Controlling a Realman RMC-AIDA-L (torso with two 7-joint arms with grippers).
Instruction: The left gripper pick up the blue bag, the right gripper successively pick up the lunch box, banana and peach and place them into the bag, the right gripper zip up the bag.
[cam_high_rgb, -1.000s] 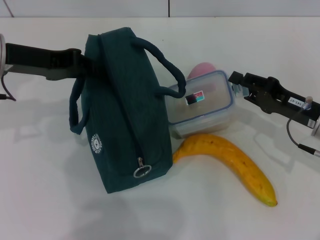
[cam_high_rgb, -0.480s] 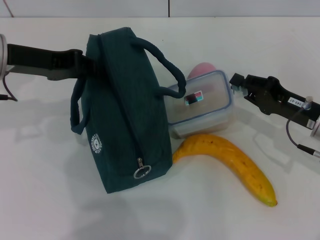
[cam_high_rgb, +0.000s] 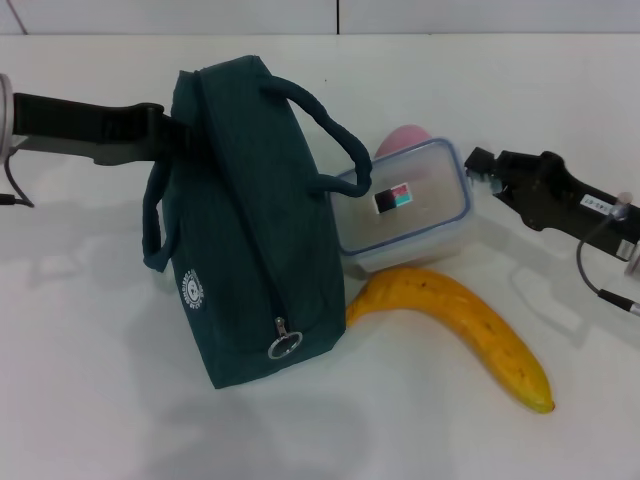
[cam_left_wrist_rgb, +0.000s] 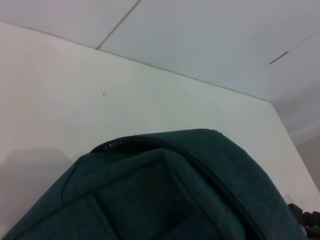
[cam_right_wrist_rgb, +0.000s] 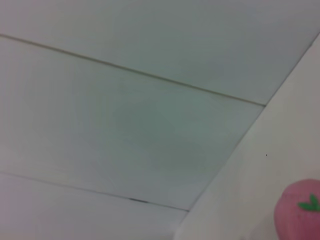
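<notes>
The blue bag (cam_high_rgb: 250, 230) stands tilted on the white table, its zip running down the side to a silver ring pull (cam_high_rgb: 284, 345). My left gripper (cam_high_rgb: 168, 132) is shut on the bag's upper back edge by a handle, and the bag's fabric (cam_left_wrist_rgb: 165, 200) fills the lower part of the left wrist view. The lunch box (cam_high_rgb: 410, 205) leans against the bag's right side, its lid tipped toward me. My right gripper (cam_high_rgb: 478, 166) holds its right rim. The peach (cam_high_rgb: 400, 138) peeks out behind the box and also shows as a peach (cam_right_wrist_rgb: 300, 212) in the right wrist view. The banana (cam_high_rgb: 470, 325) lies in front.
The white table (cam_high_rgb: 100, 380) stretches bare in front of and left of the bag. A pale wall (cam_high_rgb: 450, 15) runs along the table's far edge. A cable (cam_high_rgb: 600, 285) hangs from the right arm near the table's right side.
My right gripper has shifted slightly to the right. The lunch box moved with it and its lid tipped up more. The bag, left arm and banana stayed put.
</notes>
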